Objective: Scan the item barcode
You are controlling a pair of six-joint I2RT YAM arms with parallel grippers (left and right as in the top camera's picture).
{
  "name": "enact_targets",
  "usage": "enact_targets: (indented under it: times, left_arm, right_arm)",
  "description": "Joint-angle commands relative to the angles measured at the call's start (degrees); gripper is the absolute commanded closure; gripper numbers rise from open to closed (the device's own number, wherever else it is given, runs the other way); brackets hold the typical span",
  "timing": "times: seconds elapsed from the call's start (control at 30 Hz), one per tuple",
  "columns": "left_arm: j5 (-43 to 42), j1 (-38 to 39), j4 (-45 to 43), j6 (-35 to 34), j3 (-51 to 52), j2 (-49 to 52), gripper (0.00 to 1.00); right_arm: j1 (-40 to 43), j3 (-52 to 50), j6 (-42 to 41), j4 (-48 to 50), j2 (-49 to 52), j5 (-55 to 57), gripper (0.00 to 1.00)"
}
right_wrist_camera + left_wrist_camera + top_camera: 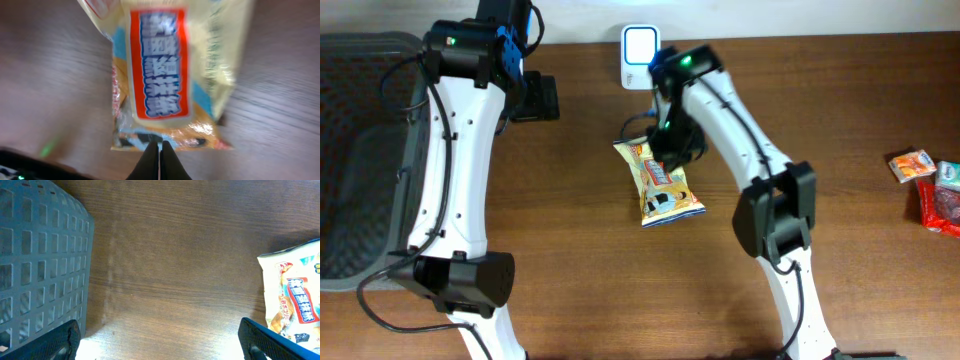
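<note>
- The snack bag [658, 182] is yellow, with a red and blue label. It is near the middle of the table [840, 110], a bit closer to the back edge.
- The right gripper [667, 150] is over the end of the bag that points to the back edge.
- In the right wrist view its two fingers [150, 162] are pressed tight together. Their tips meet the edge of the bag [165, 75] and seem to pinch it. This view is blurry.
- A white scanner [639, 47] stands at the back edge, just behind the bag and apart from it.
- The left gripper [535, 97] is spread wide and holds nothing. It hangs over bare wood near the back edge, between the grey basket [360, 150] and the bag.
- The basket sits at the left edge.
- A few small packets [930, 185] lie at the right edge, well apart from the bag.
</note>
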State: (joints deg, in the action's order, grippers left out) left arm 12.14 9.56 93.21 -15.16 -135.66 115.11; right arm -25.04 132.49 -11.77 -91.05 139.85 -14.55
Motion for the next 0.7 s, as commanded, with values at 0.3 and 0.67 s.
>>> enact_targets:
  times: [0.3, 0.67]
  left_arm:
    - [-0.4, -0.1, -0.1, 0.3, -0.3, 0.0, 0.01]
    - [-0.4, -0.1, -0.1, 0.3, -0.3, 0.0, 0.01]
  right_arm:
    - [0.4, 2.9, -0.7, -0.8, -0.1, 0.4, 0.96]
    - [-2.3, -13.0, -3.5, 29.1, 0.8, 0.4, 0.96]
